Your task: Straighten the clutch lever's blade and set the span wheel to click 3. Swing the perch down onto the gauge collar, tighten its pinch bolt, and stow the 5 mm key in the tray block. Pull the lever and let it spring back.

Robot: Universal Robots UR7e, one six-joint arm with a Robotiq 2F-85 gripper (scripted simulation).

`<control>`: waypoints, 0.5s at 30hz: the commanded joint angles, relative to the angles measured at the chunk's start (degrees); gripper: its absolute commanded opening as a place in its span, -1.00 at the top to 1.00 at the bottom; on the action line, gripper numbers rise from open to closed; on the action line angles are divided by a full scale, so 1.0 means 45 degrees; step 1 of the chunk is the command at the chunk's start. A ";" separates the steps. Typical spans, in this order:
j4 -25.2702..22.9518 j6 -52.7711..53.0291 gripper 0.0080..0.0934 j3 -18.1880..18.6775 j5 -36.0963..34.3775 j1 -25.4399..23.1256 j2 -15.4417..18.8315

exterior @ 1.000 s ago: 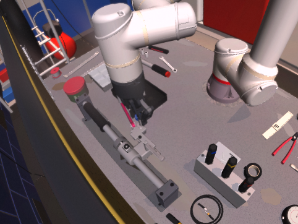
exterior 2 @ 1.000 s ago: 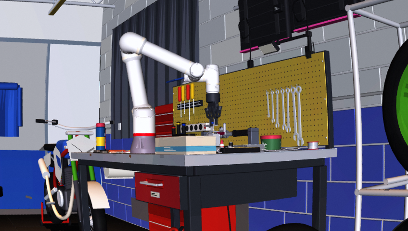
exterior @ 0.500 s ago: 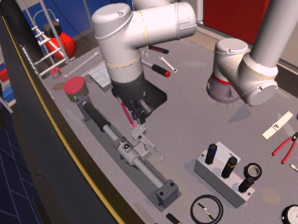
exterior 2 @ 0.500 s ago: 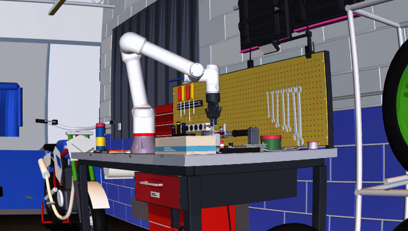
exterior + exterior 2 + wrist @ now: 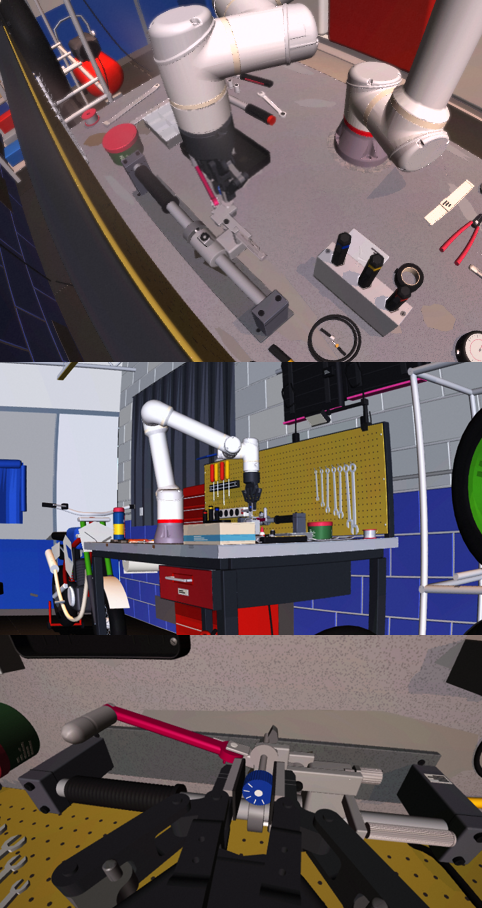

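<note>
The blue span wheel is mostly hidden from the side camera by my gripper's fingers. In the wrist camera it shows white tick marks on its face and sits on the grey perch. The red lever blade runs out from the perch to a grey ball end, above the black grip. The perch is clamped on the handlebar tube between two black end blocks. The tray block holds three keys on the bench nearer the arm's base. My gripper stands over the perch, closed on the span wheel.
The arm's base stands behind the fixture. A black tray, a red-lidded tin, a screwdriver and spanners lie at the back. A cable coil, a tape roll and red pliers lie near the tray block.
</note>
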State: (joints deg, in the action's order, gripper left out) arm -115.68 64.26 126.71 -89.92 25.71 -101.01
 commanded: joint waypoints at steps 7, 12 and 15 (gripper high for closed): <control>-0.0016 0.0000 0.61 -0.0005 -0.0019 0.0006 0.0001; -0.0016 0.0000 0.38 -0.0005 -0.0019 0.0006 0.0001; -0.0016 0.0000 0.24 -0.0005 -0.0019 0.0006 0.0001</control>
State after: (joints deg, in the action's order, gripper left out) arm -115.73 64.26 126.71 -90.00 25.74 -100.99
